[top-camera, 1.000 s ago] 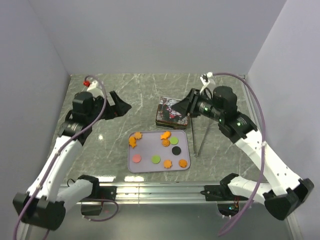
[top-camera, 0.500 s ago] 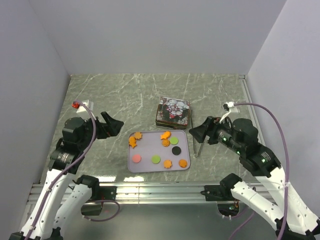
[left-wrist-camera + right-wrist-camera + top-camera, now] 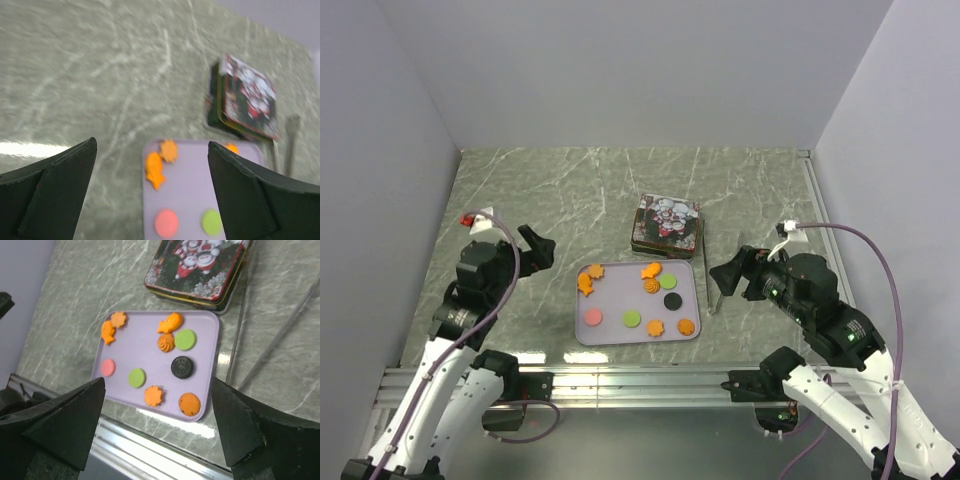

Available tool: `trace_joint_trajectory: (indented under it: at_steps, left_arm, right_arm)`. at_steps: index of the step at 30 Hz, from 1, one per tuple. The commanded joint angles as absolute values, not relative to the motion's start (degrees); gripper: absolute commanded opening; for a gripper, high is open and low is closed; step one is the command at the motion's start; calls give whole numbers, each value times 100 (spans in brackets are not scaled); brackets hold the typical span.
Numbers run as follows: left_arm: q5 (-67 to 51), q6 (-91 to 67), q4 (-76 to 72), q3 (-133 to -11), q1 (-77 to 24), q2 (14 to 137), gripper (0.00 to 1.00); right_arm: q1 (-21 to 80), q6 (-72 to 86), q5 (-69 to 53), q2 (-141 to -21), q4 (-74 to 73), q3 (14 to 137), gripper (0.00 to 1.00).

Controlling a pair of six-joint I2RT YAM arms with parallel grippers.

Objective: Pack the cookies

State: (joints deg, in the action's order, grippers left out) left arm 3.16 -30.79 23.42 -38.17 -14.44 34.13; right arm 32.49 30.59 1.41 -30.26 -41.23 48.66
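Observation:
Several cookies [image 3: 651, 286], mostly orange with green, pink and black discs, lie spread on a lavender tray [image 3: 620, 297] at the table's near middle. From the right wrist view the cookies [image 3: 165, 342] show on the tray [image 3: 145, 355] between my open fingers. My right gripper [image 3: 725, 275] [image 3: 158, 385] hovers right of the tray, open and holding nothing. Left of the tray, my left gripper [image 3: 535, 250] [image 3: 151, 150] is open and also holds nothing; an orange fish-shaped cookie [image 3: 155, 170] lies to its right.
A closed printed tin [image 3: 666, 223] [image 3: 197, 265] [image 3: 247, 97] sits just behind the tray. Metal tongs [image 3: 710, 275] [image 3: 285, 327] lie on the marble right of the tray. An aluminium rail [image 3: 640, 380] runs along the near edge. Walls close in both sides.
Both arms have drawn back toward the near edge. The right gripper left the tin's side and opened wide; the tongs now lie flat by the tray. The left gripper stayed open.

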Motion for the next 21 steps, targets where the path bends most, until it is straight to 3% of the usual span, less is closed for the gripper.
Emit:
trace_joint_trajectory:
  at_steps: [1, 4, 10, 21]
  left_arm:
    - [1439, -2848, 1197, -3080, -1459, 3112, 98]
    - [2080, -2462, 260, -2298, -1459, 2743, 97]
    - [2276, -1222, -1887, -777, -1459, 2259, 99]
    - [2286, -1240, -4753, -429, -977, 4964, 99]
  right_arm:
    - [3296, 3006, 684, -2918, -3613, 4782, 94]
    - [3287, 2884, 1308, -2900, -3358, 4632, 96]
    - [3287, 2138, 1634, -3260, -2848, 4465, 98]
    - [3278, 1722, 1714, -4157, -2321, 4228, 100]
